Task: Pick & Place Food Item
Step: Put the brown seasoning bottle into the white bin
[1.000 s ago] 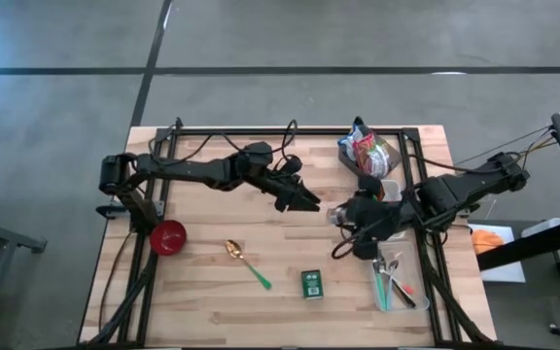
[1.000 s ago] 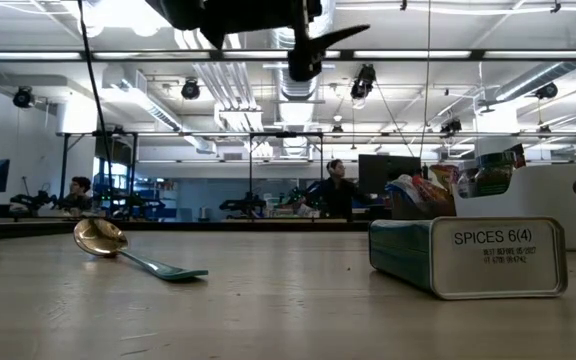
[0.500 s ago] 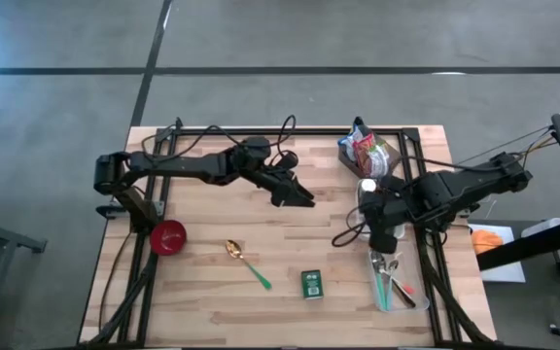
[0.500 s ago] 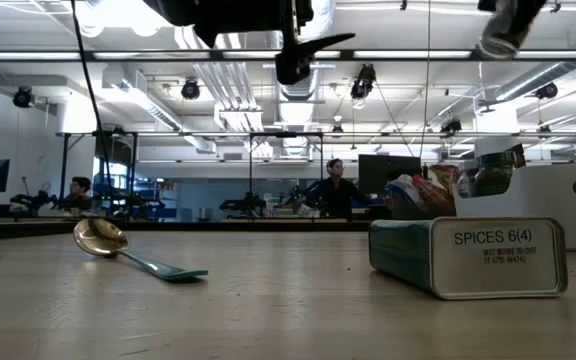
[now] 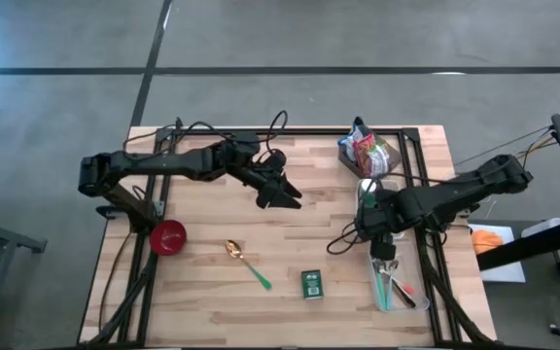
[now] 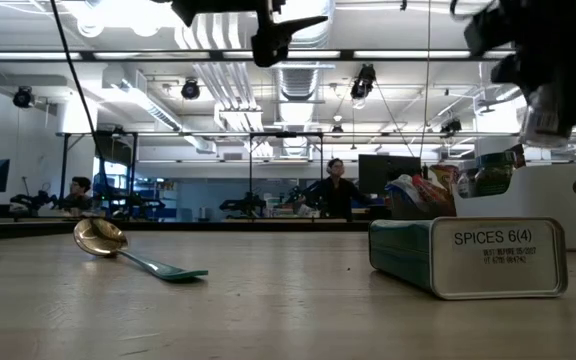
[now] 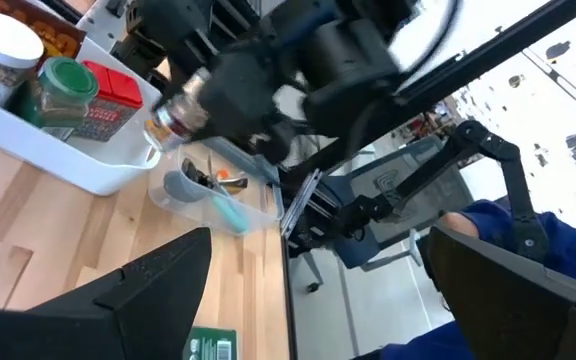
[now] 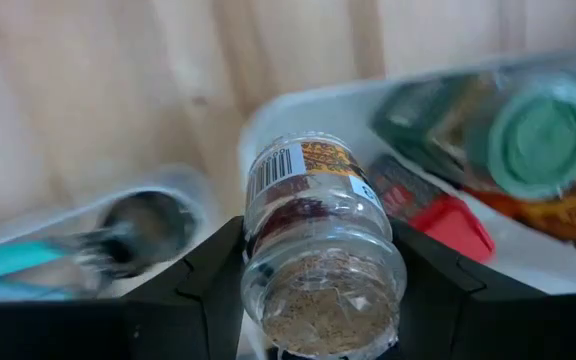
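A clear spice jar (image 8: 318,250) with a barcode label and brown-grey spice is in my right gripper (image 5: 379,233), which is shut on it and points down over the table's right side. The low view shows the jar (image 6: 548,110) hanging under that gripper. The left wrist view shows it (image 7: 180,112) above a white bin (image 7: 88,165) and a clear utensil tray (image 7: 253,205). My left gripper (image 5: 288,199) hangs open over the table's middle and touches nothing. My right gripper pinches the jar's body (image 8: 268,255) between its two fingers (image 8: 203,290), one on each of two opposite sides. The fingers come from above, pointing down, and lie along the jar. One round end of the jar faces the wrist camera. The jar is lifted clear.
The white bin (image 8: 298,105) holds a green-lidded jar (image 8: 538,135) and a red-capped one (image 8: 448,225). The utensil tray (image 5: 394,284) lies at the near right and a snack bag (image 5: 363,151) at the far right. A green spice tin (image 5: 311,283), a spoon (image 5: 246,261) and a red bowl (image 5: 168,236) lie on the wood.
My right gripper has carried the jar toward the table's right and near edges and come down. It has tipped from a downward slant to pointing down, so the jar now hangs below it. My left gripper has drawn back a little toward the table's left and risen, staying open.
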